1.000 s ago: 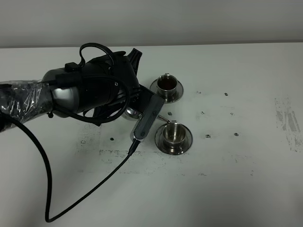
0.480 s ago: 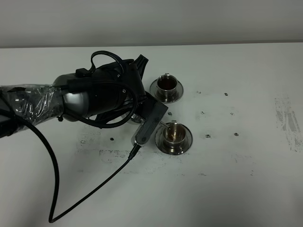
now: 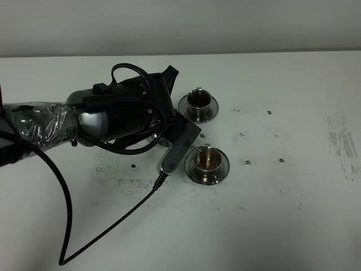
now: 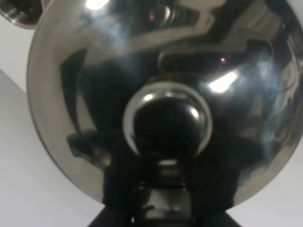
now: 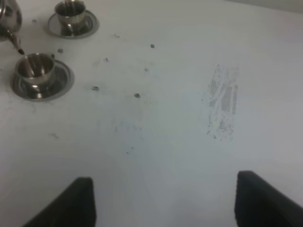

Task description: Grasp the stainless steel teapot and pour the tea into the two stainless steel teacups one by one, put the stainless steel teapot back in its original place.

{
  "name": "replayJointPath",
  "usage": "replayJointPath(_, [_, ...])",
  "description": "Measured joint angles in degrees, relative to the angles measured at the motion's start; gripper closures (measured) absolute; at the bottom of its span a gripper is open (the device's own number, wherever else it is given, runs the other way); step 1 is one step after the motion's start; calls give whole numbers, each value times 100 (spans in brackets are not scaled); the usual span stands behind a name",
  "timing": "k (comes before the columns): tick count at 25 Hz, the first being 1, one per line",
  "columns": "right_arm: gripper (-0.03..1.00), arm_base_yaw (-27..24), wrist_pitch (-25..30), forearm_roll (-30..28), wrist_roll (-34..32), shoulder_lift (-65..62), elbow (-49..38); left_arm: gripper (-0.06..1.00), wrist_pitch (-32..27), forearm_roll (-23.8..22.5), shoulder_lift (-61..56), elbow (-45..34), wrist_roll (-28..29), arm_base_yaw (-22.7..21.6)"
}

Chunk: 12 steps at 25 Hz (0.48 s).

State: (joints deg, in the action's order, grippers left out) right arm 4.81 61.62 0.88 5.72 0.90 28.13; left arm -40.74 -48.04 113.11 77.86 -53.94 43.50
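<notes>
Left claw is gripping the stainless steel teapot with jaws closed on it, holding it tilted above the bench, spout tip over the nearer teacup. Beyond it, the farther teacup is sitting on its saucer. Right claw is hanging wide open, holding nothing.

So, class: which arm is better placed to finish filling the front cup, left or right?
Left. The left gripper is shut on the teapot, whose spout hangs at the rim of the front cup. The right gripper is open, empty and well away from it.
</notes>
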Motion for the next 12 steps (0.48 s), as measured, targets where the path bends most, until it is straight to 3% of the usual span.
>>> replayJointPath(12, [38, 0, 0, 0, 0, 0, 0, 77, 19, -337, 0, 0, 6, 37])
